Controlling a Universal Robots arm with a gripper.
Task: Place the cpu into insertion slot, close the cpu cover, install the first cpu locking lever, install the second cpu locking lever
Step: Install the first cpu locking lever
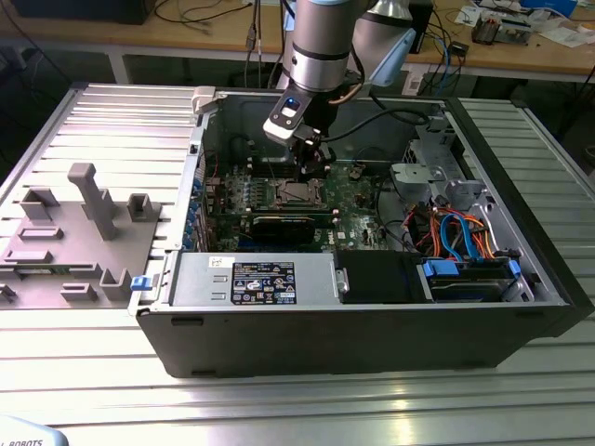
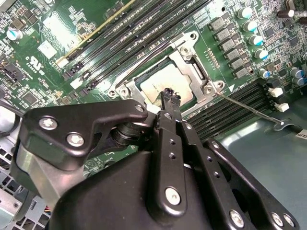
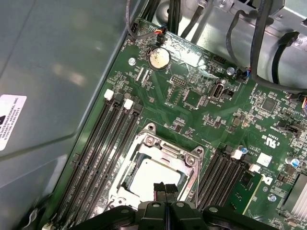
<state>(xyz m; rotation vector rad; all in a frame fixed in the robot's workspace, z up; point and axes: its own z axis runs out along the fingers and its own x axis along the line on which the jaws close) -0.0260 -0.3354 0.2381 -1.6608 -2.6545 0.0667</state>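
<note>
Filling insertion slot [image 3: 128,178]: cpu [image 3: 151,175] (tool [image 3: 165,188] overhead)

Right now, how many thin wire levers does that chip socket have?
2: one lever lies along the cover edge; the other lever sticks out from the opposite corner. The gripper hides one side.

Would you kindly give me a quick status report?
Pincer shut, empty, over cpu. Cpu seated, cpu cover down. One locking lever sticking out, unlatched.
</note>
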